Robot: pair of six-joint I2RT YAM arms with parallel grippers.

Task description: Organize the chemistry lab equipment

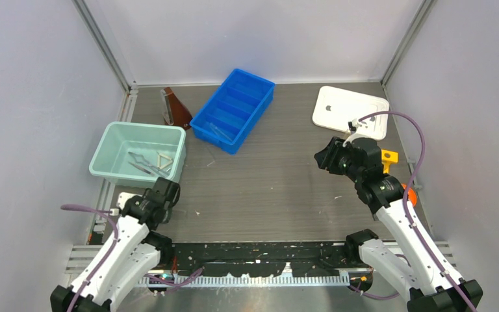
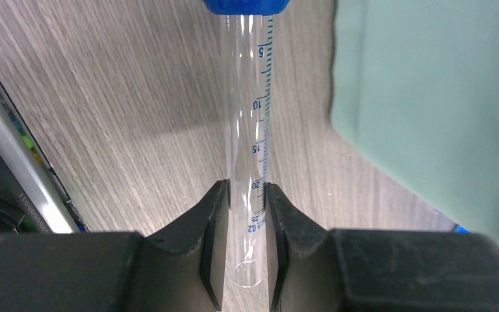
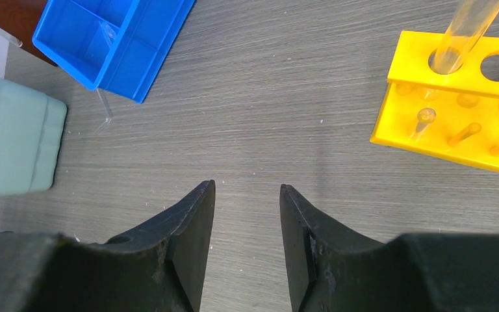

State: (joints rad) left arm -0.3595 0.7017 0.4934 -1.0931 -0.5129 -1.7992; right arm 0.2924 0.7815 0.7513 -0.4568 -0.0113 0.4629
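Writing: on your left wrist view, the blue-capped clear graduated tube (image 2: 247, 130) carries a blue printed scale. It reads 5, 10, 15, 20, 25 from the cap toward the fingers. The grey mark on the white lid is too small to read.
Left pincer: your left gripper (image 2: 247, 247) pinches that tube near its rounded closed end, a black finger pressed on each side. It sits well to the near left of the blue divided plastic tray (image 1: 234, 109).
Tub: the pale green plastic tub (image 1: 136, 153) stands just left of the blue tray, hard by the table's left edge. Silver scissor-like metal tongs (image 1: 144, 164) and a small white triangle (image 1: 164, 162) lie inside it.
Brown piece: a brown cone-shaped object (image 1: 177, 109) stands just left of the blue tray. You cannot tell what it is.
Blue tray: it lies at an angle near the back wall, and a thin clear glass rod (image 3: 104, 107) lies on the table off its near corner.
Open room: bare grey wood-grain table (image 1: 266, 188) stretches right of the blue tray and nearer than it.
Right pincer: your right gripper (image 3: 247, 240) hangs over that bare stretch right of the blue tray, its jaws spread around nothing.
White lid: the flat white lid (image 1: 349, 112) lies far right of the blue tray, toward the back right corner.
Rack: the yellow holed rack (image 3: 455, 110) stands farthest right of the blue tray, with a clear tube (image 3: 468, 32) leaning in one hole.
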